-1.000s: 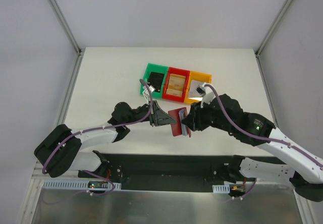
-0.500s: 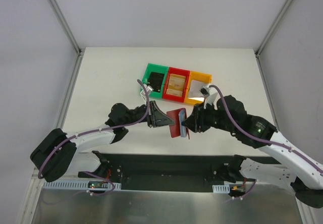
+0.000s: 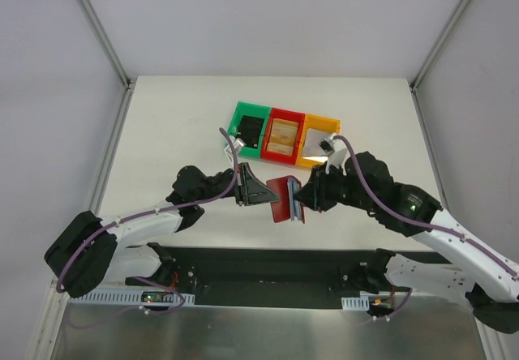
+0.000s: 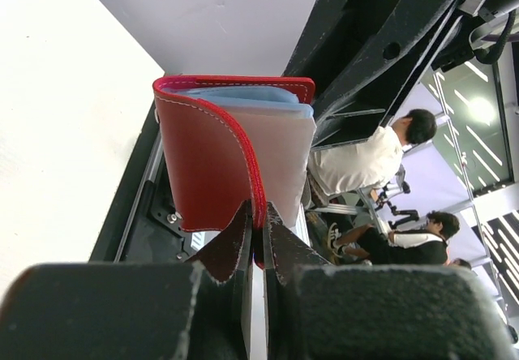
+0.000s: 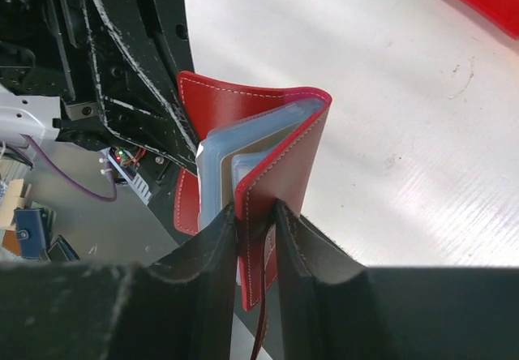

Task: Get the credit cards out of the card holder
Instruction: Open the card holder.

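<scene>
Tabletop (image 3: 178, 125) — card holder (image 3: 284, 199), pockets (image 4: 280, 153) half-hidden

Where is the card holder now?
In the top view, the card holder is held at the centre between the left tool and the right tool, below the red bin.

The white tabletop (image 3: 178, 125) carries three small open bins set side by side in a row, far of centre: a green bin (image 3: 243, 109) on the left, a red bin (image 3: 288, 113) in the middle and an orange bin (image 3: 324, 120) on the right, each touching its neighbour.
</scene>
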`<state>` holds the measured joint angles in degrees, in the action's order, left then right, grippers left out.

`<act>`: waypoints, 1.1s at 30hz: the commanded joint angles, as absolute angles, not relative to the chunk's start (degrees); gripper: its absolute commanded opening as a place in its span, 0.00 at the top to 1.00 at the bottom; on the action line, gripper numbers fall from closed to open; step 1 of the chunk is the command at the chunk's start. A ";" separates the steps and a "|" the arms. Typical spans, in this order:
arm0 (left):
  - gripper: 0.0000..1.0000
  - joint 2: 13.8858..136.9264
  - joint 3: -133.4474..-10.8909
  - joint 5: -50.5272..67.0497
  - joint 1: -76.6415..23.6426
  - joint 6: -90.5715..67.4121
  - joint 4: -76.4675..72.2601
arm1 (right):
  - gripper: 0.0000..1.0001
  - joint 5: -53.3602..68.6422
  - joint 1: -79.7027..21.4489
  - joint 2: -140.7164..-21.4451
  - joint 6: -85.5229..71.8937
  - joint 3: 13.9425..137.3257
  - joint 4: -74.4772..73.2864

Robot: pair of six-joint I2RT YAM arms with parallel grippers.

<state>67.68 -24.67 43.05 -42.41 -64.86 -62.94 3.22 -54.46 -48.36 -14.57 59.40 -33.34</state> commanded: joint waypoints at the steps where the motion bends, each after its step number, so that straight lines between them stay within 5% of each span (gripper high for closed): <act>1: 1.00 65.48 -26.37 43.95 -42.71 -63.72 -66.27 | 0.76 1.23 -54.23 -48.69 -14.94 59.77 -33.75; 5: 1.00 65.48 -26.19 43.95 -42.71 -63.72 -66.27 | 0.84 0.62 -54.05 -48.60 -14.85 59.68 -34.28; 6: 1.00 65.39 -26.19 43.95 -42.63 -63.72 -66.10 | 0.95 0.79 -53.97 -48.69 -14.68 59.76 -34.36; 10: 0.40 65.57 -25.67 43.51 -42.63 -63.89 -65.74 | 1.00 1.76 -53.88 -48.43 -14.50 60.20 -34.37; 12: 0.26 65.57 -25.31 43.24 -42.71 -64.25 -66.27 | 1.00 1.85 -53.88 -48.34 -14.50 60.47 -34.54; 15: 0.19 65.92 -25.14 43.24 -42.71 -64.77 -67.32 | 1.00 2.20 -53.88 -48.43 -14.50 60.47 -34.80; 22: 0.23 66.97 -25.22 43.77 -42.71 -65.22 -68.29 | 1.00 2.55 -53.88 -48.25 -14.68 59.77 -34.01; 29: 0.64 67.24 -26.19 44.82 -42.63 -63.81 -65.92 | 1.00 2.37 -53.79 -46.93 -14.50 58.45 -32.96; 33: 0.58 66.89 -26.10 44.56 -42.63 -62.67 -63.90 | 1.00 2.99 -53.79 -46.85 -14.59 58.27 -32.78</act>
